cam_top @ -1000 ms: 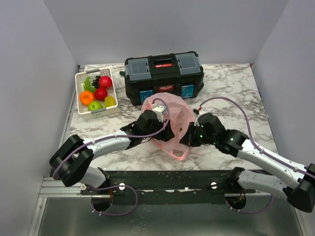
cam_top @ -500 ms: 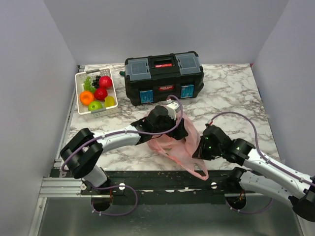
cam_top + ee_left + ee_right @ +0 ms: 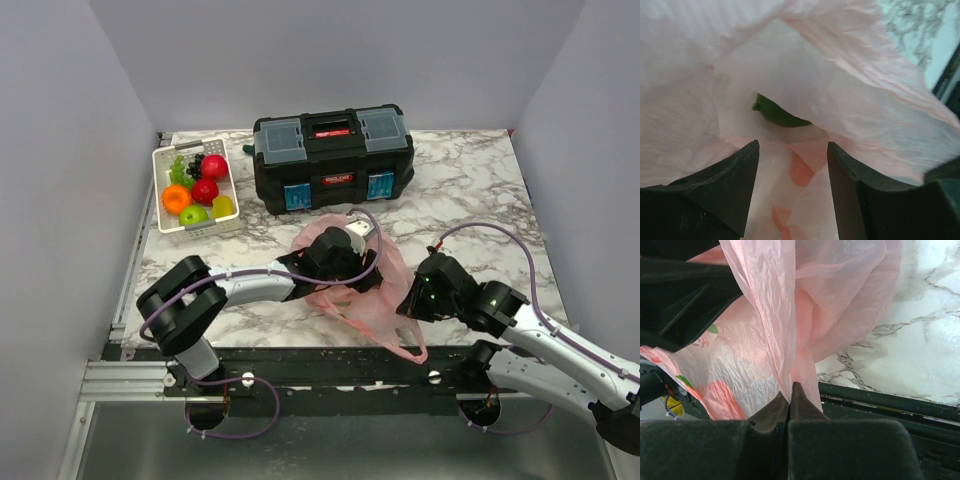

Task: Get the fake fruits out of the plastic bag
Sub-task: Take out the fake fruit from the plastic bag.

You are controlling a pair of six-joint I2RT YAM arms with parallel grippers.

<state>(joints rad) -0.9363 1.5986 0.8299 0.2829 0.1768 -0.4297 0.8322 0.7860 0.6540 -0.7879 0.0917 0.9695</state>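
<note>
The pink plastic bag lies crumpled between my arms near the table's front edge. My left gripper is inside its mouth, jaws open, with only pink film between them. Just beyond the fingertips a dark green fake fruit peeks from under a fold, mostly hidden. My right gripper is shut on a gathered pleat of the plastic bag at its right side, holding it up. More fake fruits sit in the white basket: an orange, a red apple, a green apple and a lemon.
A black toolbox stands behind the bag at the back centre. The basket stands at the back left against the wall. The table's front rail runs right under the bag's hanging handle.
The right gripper has pulled the bag toward the front edge. My left gripper has pushed further right into the bag's mouth, and its jaws widened and then narrowed a little.
</note>
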